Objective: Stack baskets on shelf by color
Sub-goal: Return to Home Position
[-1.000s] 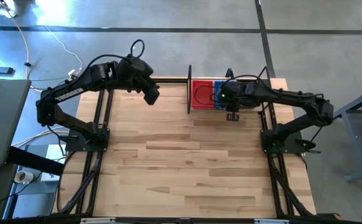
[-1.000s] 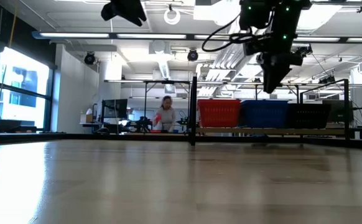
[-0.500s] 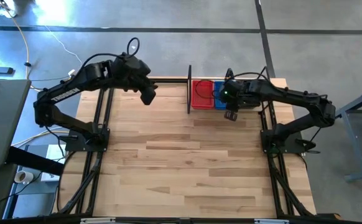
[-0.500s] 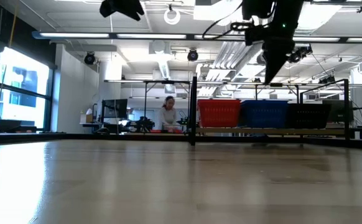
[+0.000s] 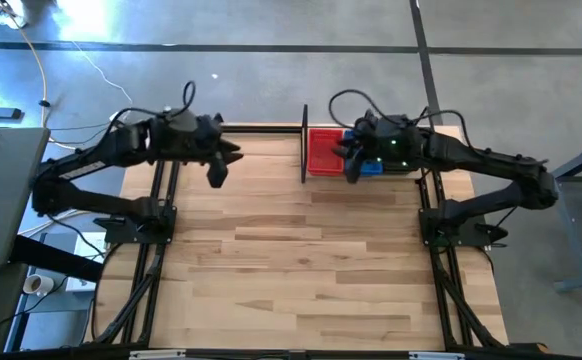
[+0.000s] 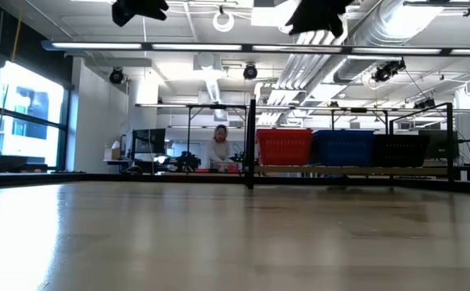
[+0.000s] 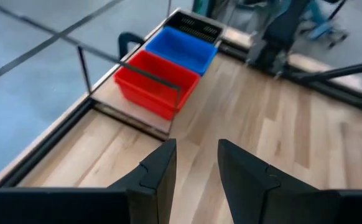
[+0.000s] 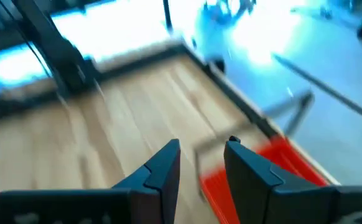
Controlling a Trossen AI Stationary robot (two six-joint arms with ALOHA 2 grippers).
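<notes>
Three stacks of baskets stand side by side on the wooden shelf [image 6: 251, 145] at the table's far edge: red [image 6: 284, 146], blue [image 6: 343, 147] and black [image 6: 400, 149]. From above the red stack [image 5: 321, 150] shows, the blue [image 5: 371, 166] shows in part under my right arm, and the black is hidden. My left gripper [image 5: 216, 170] hangs high over the far left of the table, its fingers [image 7: 159, 171] a little apart and empty. My right gripper [image 5: 349, 165] is high beside the red and blue stacks, a little open [image 8: 203, 165] and empty.
Black arm-mount frames [image 5: 161, 215] run along the table's left and right sides. The wooden table top [image 5: 291, 260] lies bare in front of the shelf. A person [image 6: 219, 149] stands in the room far behind the table.
My right gripper has risen from in front of the blue and black stacks, tipped up from pointing down, and swung toward the table's left, over the red and blue stacks. My left gripper has drawn back toward the table's left edge. The baskets have stayed still.
</notes>
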